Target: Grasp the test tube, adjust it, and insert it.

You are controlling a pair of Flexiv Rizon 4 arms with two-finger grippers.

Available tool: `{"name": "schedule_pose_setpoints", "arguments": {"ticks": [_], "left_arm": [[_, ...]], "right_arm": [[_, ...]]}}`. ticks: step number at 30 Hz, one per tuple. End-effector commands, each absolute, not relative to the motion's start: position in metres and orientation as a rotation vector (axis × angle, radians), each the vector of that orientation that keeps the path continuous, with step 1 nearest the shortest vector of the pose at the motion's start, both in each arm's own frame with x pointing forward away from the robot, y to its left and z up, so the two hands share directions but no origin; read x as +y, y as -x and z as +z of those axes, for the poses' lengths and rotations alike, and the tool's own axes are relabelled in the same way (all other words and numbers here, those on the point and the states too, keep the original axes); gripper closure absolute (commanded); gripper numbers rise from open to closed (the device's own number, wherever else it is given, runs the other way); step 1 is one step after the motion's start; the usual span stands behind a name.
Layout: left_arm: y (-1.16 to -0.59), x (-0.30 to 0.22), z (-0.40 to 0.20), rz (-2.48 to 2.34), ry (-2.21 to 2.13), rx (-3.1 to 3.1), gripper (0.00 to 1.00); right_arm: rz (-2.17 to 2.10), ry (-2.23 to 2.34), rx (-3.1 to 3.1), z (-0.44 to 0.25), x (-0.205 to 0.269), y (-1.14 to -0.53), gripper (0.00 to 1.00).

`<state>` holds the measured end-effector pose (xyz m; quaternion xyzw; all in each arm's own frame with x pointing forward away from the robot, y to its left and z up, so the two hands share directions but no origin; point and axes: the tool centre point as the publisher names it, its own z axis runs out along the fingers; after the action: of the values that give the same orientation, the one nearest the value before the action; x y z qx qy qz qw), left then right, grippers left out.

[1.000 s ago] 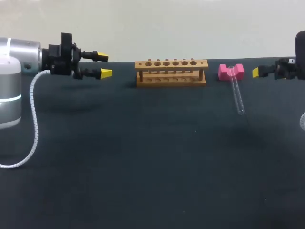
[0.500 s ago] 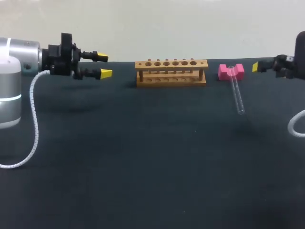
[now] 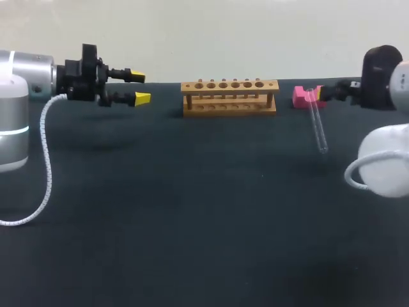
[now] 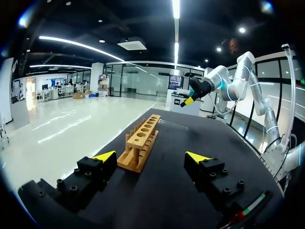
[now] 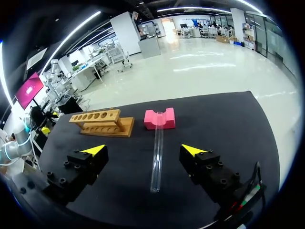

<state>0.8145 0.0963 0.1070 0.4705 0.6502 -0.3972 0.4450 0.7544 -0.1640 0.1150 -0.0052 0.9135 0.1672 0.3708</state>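
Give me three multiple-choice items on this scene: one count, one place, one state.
1. How many large holes are in the top of the wooden rack?
A three
B six
C ten

2. Where is the test tube?
A standing in the rack
B lying on the table, one end on the pink block
C held in a gripper

3. The right gripper is:
A open and empty
B shut on the tube
C shut on the block

Key:
1. B, six holes show in a row.
2. B, the tube slants from block to table.
3. A, its fingers stand apart, touching nothing.

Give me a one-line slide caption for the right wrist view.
Open right gripper lined up over the test tube propped on the pink block, wooden rack beside.
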Motion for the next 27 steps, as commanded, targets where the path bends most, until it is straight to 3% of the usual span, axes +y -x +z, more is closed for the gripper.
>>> {"name": "schedule_pose_setpoints", "arguments": {"ticks": [1, 27], "left_arm": [[-0.813, 0.097, 0.106, -0.982, -1.163, 1.606, 0.00], [-0.813, 0.097, 0.106, -0.982, -1.163, 1.606, 0.00]], "right_arm": [[0.130, -0.107, 2.390, 0.118, -0.162, -0.756, 0.00], [0.212, -0.121, 2.172, 0.076, -0.148, -0.789, 0.00]]}}
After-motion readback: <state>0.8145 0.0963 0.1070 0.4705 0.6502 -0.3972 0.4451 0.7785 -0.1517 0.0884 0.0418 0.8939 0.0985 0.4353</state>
